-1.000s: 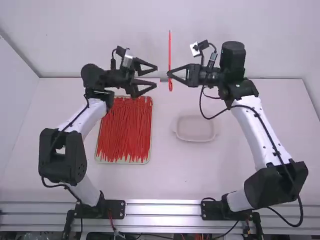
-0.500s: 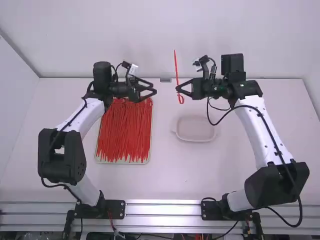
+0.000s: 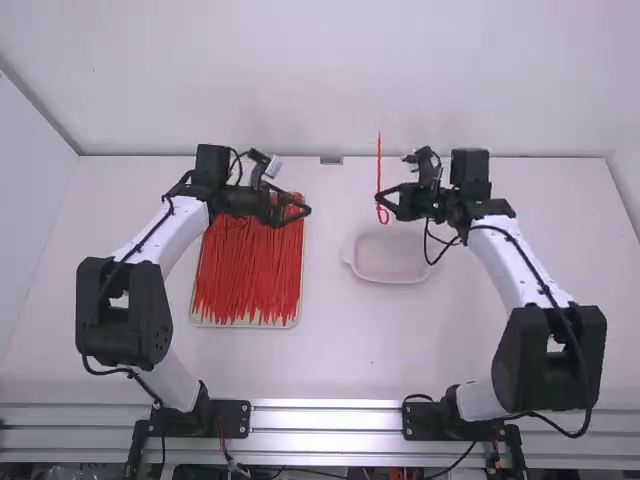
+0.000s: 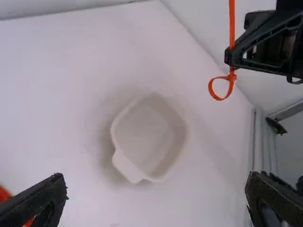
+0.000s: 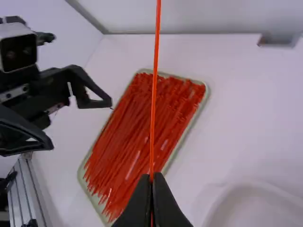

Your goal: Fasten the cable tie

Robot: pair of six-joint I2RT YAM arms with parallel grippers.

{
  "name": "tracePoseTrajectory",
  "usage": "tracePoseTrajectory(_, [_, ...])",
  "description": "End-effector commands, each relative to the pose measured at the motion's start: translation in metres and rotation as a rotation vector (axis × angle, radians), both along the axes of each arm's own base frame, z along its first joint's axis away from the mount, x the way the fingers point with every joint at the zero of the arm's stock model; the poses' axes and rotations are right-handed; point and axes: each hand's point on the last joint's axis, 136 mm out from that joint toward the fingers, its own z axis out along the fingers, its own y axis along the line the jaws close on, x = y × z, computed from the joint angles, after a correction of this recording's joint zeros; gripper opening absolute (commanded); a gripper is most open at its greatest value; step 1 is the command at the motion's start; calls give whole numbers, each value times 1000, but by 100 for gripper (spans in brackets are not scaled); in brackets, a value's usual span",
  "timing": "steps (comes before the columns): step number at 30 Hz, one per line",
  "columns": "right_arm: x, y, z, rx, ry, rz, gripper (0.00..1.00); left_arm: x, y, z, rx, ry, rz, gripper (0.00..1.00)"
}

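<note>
one red plastic tie (image 5: 155,94) is pinched between the right gripper's (image 3: 386,204) jaws, which are pressed together on its thin strap. above the jaws the strap runs up straight and stiff, a narrow flat ribbon. just under them it curls into a small closed teardrop loop that hangs free in the air.

below that loop, well apart from it, sits a bowl (image 4: 112,137) on the matte white table (image 3: 100,220). it is pale, translucent, squarish with rounded corners, and has a small tab on one side of its rim.

the left gripper (image 3: 297,205) has its jaws spread wide, two black angular fingers with nothing between them. its open mouth faces the right gripper's jaws across a gap, well apart from them. beneath the left jaws lies the far end of a flat rectangular tray (image 3: 250,325) with a pale rim. a dense heap of red ties (image 3: 250,265), thin and straight, lies lengthwise in it, reaching from under the jaws back toward the arm's base.
</note>
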Motion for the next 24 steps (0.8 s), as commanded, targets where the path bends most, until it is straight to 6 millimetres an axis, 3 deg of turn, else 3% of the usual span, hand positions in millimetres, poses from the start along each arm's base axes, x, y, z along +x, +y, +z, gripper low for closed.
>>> tracePoseTrajectory(1, [-6, -4, -21, 3, 55, -24, 0, 9, 12, 0, 80, -41, 49, 99])
tracePoseTrajectory(3, [-7, -10, -42, -25, 88, -78, 0, 6, 14, -6, 96, -14, 58, 99])
tracePoseTrajectory(11, [-11, -18, -93, -115, 141, -226, 0, -3, 15, -22, 109, 39, 58, 99])
tracePoseTrajectory(21, [-20, -27, -129, -269, 188, -349, 0, -6, 14, -23, 100, 69, 60, 99])
tracePoseTrajectory(24, [-22, -26, -133, -297, 188, -354, 8, -7, 14, -23, 101, 71, 60, 99])
